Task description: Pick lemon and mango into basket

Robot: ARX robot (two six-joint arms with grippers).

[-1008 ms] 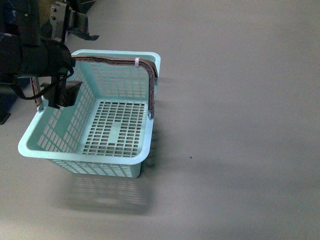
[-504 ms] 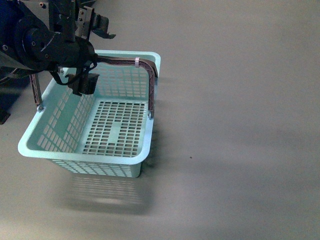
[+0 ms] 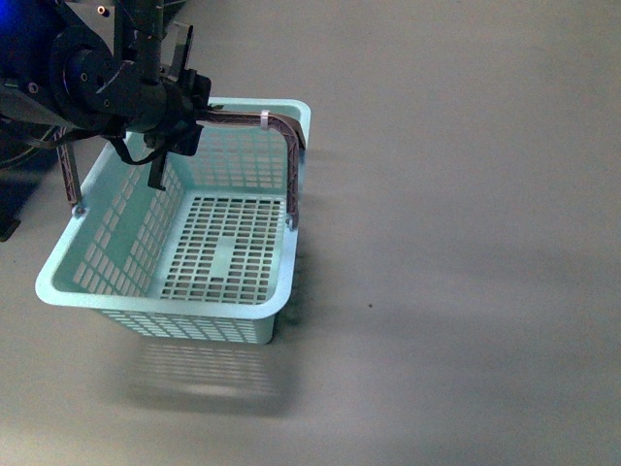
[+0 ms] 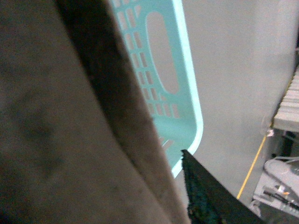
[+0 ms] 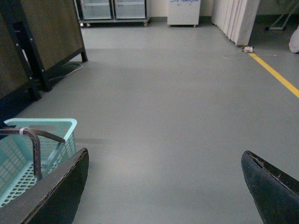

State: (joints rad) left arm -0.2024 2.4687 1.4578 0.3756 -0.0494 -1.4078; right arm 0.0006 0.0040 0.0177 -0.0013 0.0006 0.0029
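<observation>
**Fig. Basket on the floor, left arm over its far corner**

The basket (image 3: 155,300) stands upright on the grey floor (image 3: 466,243), left of centre as seen from the robot's body. It casts a faint shadow (image 3: 213,374) on its near side. Its brown handle (image 3: 294,180) leans toward the far end, and a white tie (image 3: 265,121) is wrapped round the top bar.

The left arm (image 3: 97,83) hangs above the basket's far left corner. It covers that corner and the left part of the handle. The left gripper (image 3: 187,80) reads dark against the dark arm, so I cannot tell how its jaws stand.

From the left wrist, a blurred brown mass (image 4: 56,121) close to the lens blocks most of the view. Beside it show the basket's end wall with an oval grip hole (image 4: 163,56) and one dark finger (image 4: 205,196).

The right gripper (image 5: 164,154) is spread wide above bare floor, with nothing between its two fingers (image 5: 60,191). The basket's corner and handle show just beside one of them.

Farther off in the room stand:
- a dark wood-panelled stand (image 5: 46,32)
- glass-door cabinets (image 5: 112,9)
- white panels (image 5: 238,18)
- a yellow line (image 5: 275,74) painted on the floor

A small dark speck (image 3: 370,308) lies on the floor, apart from the basket's right side.
</observation>
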